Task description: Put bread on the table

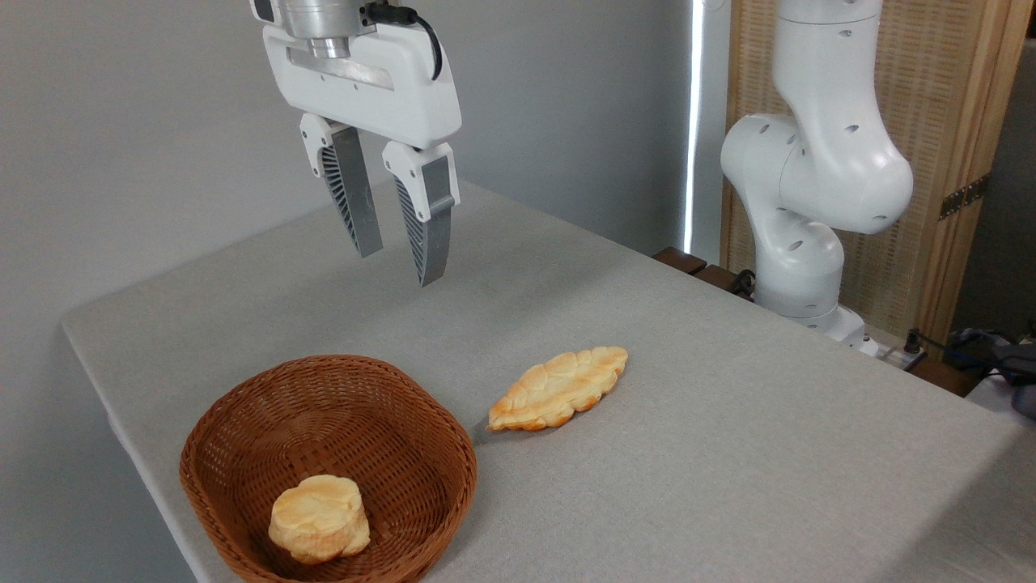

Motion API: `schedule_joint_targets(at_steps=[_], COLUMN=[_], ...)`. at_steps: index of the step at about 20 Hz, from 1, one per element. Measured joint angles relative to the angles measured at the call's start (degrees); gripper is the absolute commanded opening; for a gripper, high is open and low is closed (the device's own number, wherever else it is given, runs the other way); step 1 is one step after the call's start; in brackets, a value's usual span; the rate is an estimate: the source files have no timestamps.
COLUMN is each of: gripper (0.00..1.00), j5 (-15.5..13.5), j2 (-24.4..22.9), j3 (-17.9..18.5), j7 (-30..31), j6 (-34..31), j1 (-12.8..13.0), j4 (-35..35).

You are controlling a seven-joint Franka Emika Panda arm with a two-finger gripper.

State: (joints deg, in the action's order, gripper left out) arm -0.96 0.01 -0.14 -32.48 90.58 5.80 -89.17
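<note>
The bread is a small thick round bun with a pale yellow top and golden, bumpy sides. It lies inside the brown wicker basket on the grey table. The gripper hangs high above, fingers apart and empty.

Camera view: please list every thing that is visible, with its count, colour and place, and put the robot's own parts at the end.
table: one, light grey, fills the lower picture.
basket: one, brown wicker, on the table at lower left.
bread: one, pale yellow top, golden sides, inside the basket near its front.
flat pastry: one, golden, leaf-shaped, on the table right of the basket, apart from it.
wooden screen: one, tan, behind the arm at right.
arm: one, white, at the table's far right edge.
gripper: one, white with grey fingers, open, empty, above the table behind the basket.
</note>
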Motion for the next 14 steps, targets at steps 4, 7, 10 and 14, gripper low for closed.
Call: schedule_joint_targets(at_steps=[4, 7, 10, 14], gripper=[1.0, 1.0, 1.0, 1.0], j5=[-0.15, -0.17, -0.17, -0.17], j2=[0.0, 0.0, 0.0, 0.04], j3=[0.13, 0.31, 0.36, 0.49], j7=[0.0, 0.0, 0.0, 0.0], j6=[0.0, 0.0, 0.0, 4.66], j1=[0.0, 0.0, 0.0, -0.05], j4=[0.0, 0.0, 0.0, -1.01])
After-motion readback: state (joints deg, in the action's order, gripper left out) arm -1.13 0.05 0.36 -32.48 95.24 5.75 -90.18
